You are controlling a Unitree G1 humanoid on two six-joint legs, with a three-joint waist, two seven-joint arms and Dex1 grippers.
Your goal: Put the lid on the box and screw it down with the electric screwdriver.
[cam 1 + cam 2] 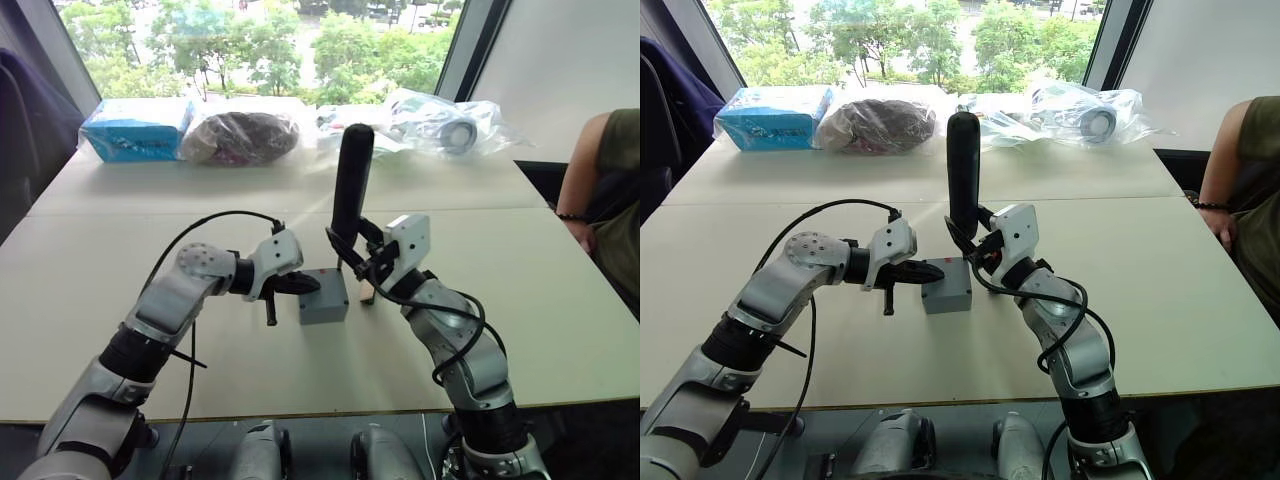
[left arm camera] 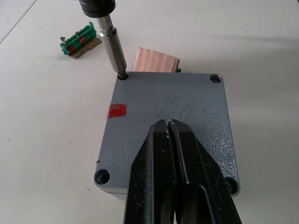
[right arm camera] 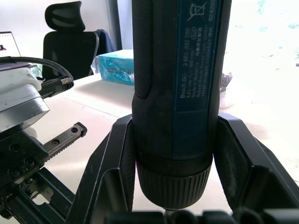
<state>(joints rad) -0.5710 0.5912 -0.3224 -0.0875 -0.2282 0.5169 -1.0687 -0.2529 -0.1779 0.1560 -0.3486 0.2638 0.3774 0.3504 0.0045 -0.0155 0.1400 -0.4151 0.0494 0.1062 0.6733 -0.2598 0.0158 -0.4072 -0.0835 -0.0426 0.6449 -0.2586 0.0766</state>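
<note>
The grey lid (image 2: 187, 100) lies on top of the grey box (image 1: 323, 298) at the middle of the table, with a red mark near one edge. My left gripper (image 2: 168, 124) is shut, and its tips lie over the lid's top; I cannot tell if they touch it. My right gripper (image 1: 352, 258) is shut on the electric screwdriver (image 1: 352, 180) and holds it upright. The metal bit (image 2: 113, 46) stands in one corner hole of the lid, on the side away from my left gripper. The black and blue body (image 3: 177, 84) sits between the right fingers (image 3: 117, 158).
A tan block (image 2: 156, 60) lies just to the right of the box and a green-and-tan block (image 2: 79, 41) farther off. A blue pack (image 1: 135, 130) and plastic bags (image 1: 240, 135) line the table's far edge. A person's arm (image 1: 590, 170) is at the right.
</note>
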